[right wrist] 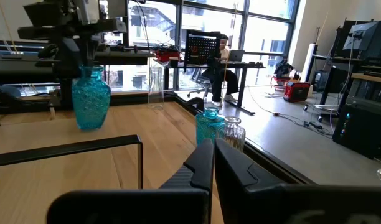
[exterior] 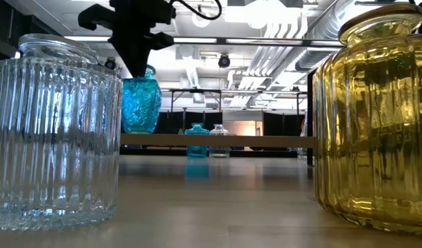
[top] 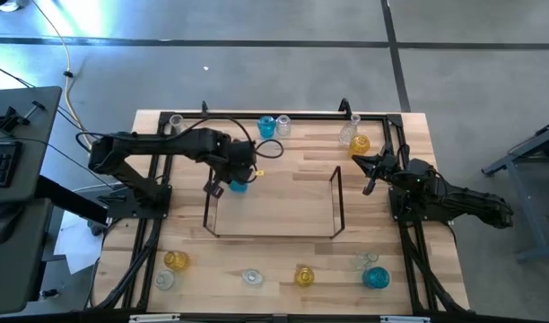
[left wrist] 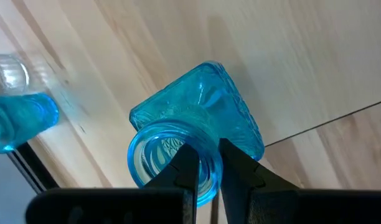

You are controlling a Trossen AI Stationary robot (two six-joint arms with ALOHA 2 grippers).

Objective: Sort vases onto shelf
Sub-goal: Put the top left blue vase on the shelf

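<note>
Above the shelf's far-left corner, I have the left gripper pinching only the rim of a blue vase standing on the wood, so I judge it could tilt or slip loose on that thin bite of smooth glass.

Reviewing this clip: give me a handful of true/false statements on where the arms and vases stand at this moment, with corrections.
1. The left gripper pinches the rim of a blue vase. True.
2. That vase lies on its side on the table. False: it is upright, standing on the shelf near its left end.
3. The right gripper holds an amber vase. False: its fingers are shut on nothing, right of the shelf.
4. One vase stands inside the shelf frame. True in the high view.
5. All vases along the table's near edge are blue. False: amber, clear and blue stand there.
</note>
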